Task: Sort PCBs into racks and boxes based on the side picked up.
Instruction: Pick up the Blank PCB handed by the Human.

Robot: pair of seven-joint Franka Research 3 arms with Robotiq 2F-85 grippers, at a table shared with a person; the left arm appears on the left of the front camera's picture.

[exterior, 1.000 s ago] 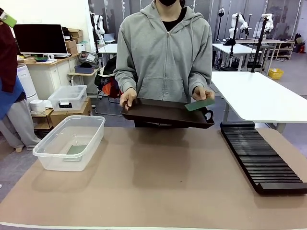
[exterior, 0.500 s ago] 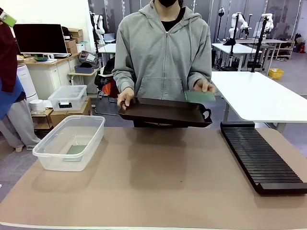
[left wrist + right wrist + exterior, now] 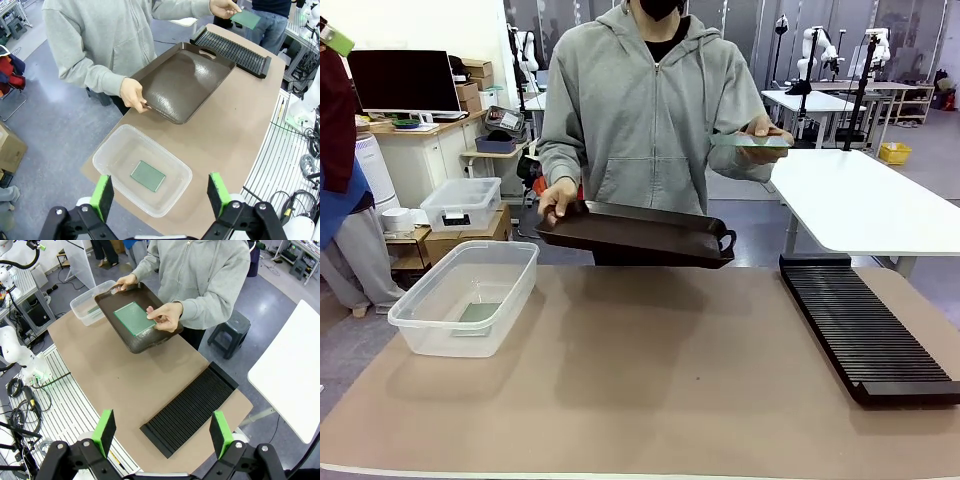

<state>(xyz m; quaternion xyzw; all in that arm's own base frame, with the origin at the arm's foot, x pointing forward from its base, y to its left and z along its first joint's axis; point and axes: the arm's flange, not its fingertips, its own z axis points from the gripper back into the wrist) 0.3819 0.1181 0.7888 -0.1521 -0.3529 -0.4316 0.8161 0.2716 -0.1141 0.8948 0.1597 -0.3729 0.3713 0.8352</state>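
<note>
Currently held: thin flat green circuit board, person's hand
Container: clear translucent plastic tub, second board inside
Left gripper, right gripper: spread

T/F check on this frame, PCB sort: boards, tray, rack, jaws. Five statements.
1. One PCB lies flat in the clear tub. True.
2. The rack holds a board. False: its slots are empty.
3. The person's hand holds the second PCB. True.
4. The brown tray rests on the table. False: the person holds it up, off the table.
5. Both grippers' jaws are shut. False: the left gripper and right gripper stand open.
</note>
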